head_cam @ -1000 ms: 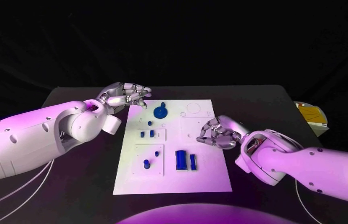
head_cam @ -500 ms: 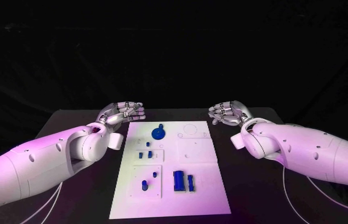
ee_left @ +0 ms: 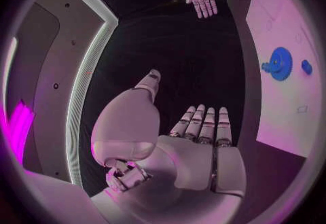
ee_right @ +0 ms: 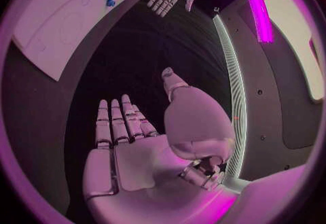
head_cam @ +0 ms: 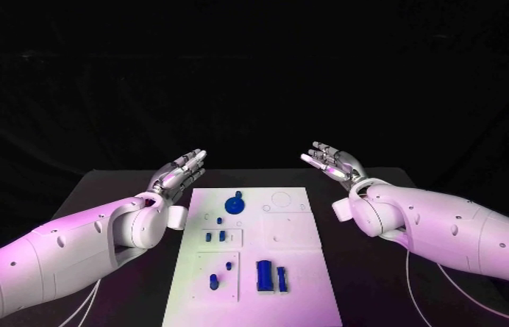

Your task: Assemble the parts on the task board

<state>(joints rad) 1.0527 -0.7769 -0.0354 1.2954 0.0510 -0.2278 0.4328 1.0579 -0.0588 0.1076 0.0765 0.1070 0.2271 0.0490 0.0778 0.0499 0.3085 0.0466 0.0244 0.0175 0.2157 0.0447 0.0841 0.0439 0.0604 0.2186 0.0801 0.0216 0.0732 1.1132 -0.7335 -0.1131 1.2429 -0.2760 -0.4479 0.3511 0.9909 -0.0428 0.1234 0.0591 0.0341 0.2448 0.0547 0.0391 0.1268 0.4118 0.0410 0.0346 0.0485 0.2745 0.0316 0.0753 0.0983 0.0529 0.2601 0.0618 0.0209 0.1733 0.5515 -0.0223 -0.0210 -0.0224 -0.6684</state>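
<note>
1. Parts sit on the white task board (head_cam: 254,257), which lies flat mid-counter (head_cam: 117,184) between the two arms.
2. Count, head view: one round blue gear-like piece (head_cam: 235,205) near the far end; one small knob (head_cam: 218,221) just below it; two small pegs (head_cam: 215,236) side by side in a framed panel; a short peg (head_cam: 228,264) and a rounded one (head_cam: 213,283) in the panel nearer the robot; two upright blue blocks (head_cam: 271,276), one wide and one thin, just beside each other. Approx. eight blue pieces; the tiny ones are hard to tell for sure.
3. Far part of board's right half looks bare: faint round outline (head_cam: 282,198) w/ nothing in it.
4. Left hand (head_cam: 178,173): raised past the far-left corner of the board, palm open, fingers straight and spread, holding nothing. Wrist view agrees.
5. Right hand (head_cam: 333,164): raised past the far-right corner, fingers straight, slightly apart, holding nothing.
6. Step, my read: no part in hand, both hands well apart from the board — looks like a reset or start pose btwn picks; assembly not finished, since loose pieces remain.
7. Next move prob. needs one hand to come down over a chosen piece, fingers closing on it from above w/o knocking its neighbour, esp. the paired pegs and blocks.
</note>
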